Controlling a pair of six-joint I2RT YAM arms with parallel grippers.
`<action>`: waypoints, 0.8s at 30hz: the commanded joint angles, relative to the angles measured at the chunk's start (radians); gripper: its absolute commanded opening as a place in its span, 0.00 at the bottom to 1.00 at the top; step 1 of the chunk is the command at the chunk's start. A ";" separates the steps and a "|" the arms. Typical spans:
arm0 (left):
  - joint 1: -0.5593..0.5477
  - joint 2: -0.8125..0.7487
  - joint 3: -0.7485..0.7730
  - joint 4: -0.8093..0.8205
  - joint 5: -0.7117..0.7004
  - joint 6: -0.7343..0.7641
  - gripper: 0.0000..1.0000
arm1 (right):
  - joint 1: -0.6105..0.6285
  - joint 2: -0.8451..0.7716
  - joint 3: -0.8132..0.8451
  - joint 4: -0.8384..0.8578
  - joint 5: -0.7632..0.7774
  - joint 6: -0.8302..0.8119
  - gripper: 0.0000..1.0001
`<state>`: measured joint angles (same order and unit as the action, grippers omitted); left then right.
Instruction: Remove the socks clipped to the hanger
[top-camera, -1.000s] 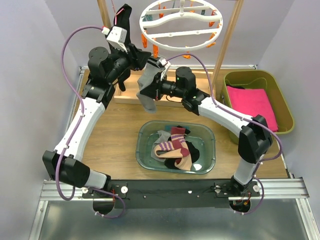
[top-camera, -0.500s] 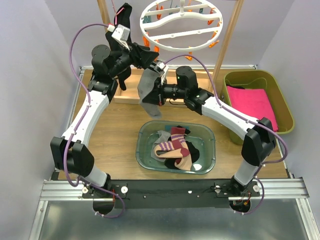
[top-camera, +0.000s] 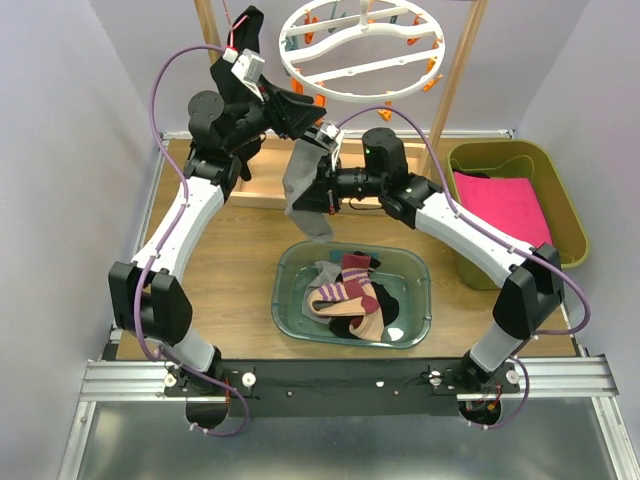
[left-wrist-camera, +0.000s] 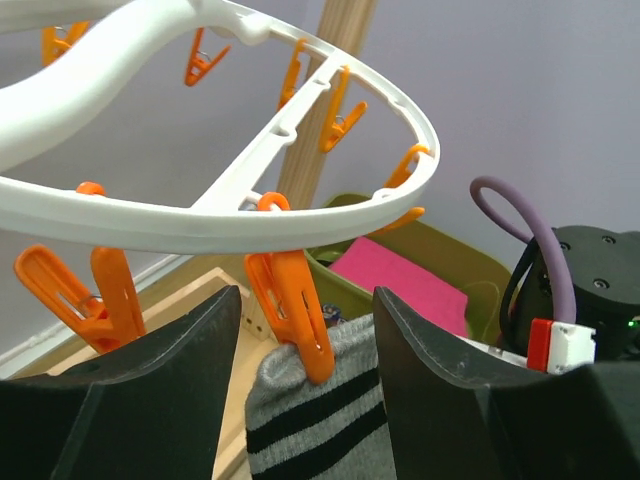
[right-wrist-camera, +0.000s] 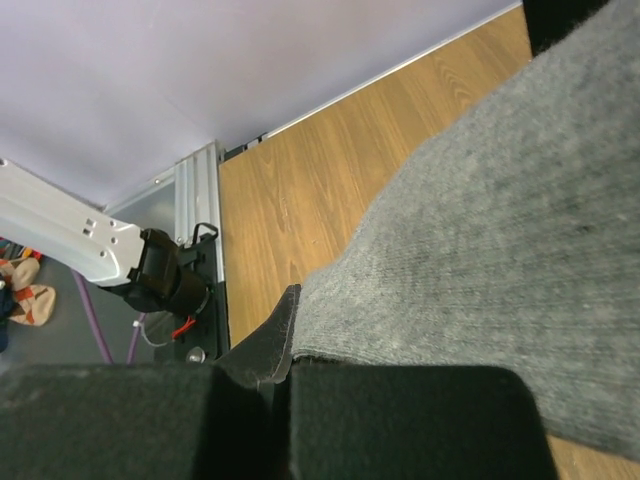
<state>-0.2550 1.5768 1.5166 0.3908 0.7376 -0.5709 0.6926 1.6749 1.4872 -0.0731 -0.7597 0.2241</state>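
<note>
The hanger (top-camera: 360, 50) is a white ring hanging at the top, with orange pegs (left-wrist-camera: 335, 105) dangling from it. One orange peg (left-wrist-camera: 295, 310) pinches the black-striped cuff of a grey sock (left-wrist-camera: 320, 420), which hangs down (top-camera: 305, 195). My left gripper (left-wrist-camera: 306, 330) is open, one finger on each side of that peg and cuff, and it sits under the ring's near edge (top-camera: 298, 112). My right gripper (right-wrist-camera: 285, 365) is shut on the grey sock (right-wrist-camera: 480, 230) lower down (top-camera: 322, 190). Several other socks (top-camera: 350, 295) lie in the tub.
A clear green tub (top-camera: 420, 270) sits mid-table below the sock. An olive bin (top-camera: 560, 215) with a folded pink cloth (top-camera: 505, 205) stands at the right. Wooden posts (top-camera: 455, 80) flank the ring. A black garment (top-camera: 245, 35) hangs behind my left arm.
My left arm has swung right, bringing its open fingers around the peg. The right arm has shifted slightly right, still holding the grey sock.
</note>
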 joint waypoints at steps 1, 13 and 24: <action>0.005 0.037 0.025 0.068 0.082 -0.055 0.64 | -0.011 -0.047 -0.005 -0.034 -0.044 -0.020 0.01; -0.015 0.075 0.045 0.141 0.083 -0.115 0.64 | -0.018 -0.046 0.009 -0.034 -0.059 -0.008 0.01; -0.044 0.104 0.080 0.171 0.077 -0.150 0.47 | -0.019 -0.078 -0.028 -0.034 -0.053 -0.012 0.01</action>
<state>-0.2882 1.6691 1.5578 0.5236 0.7944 -0.6975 0.6785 1.6440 1.4837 -0.0994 -0.7940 0.2173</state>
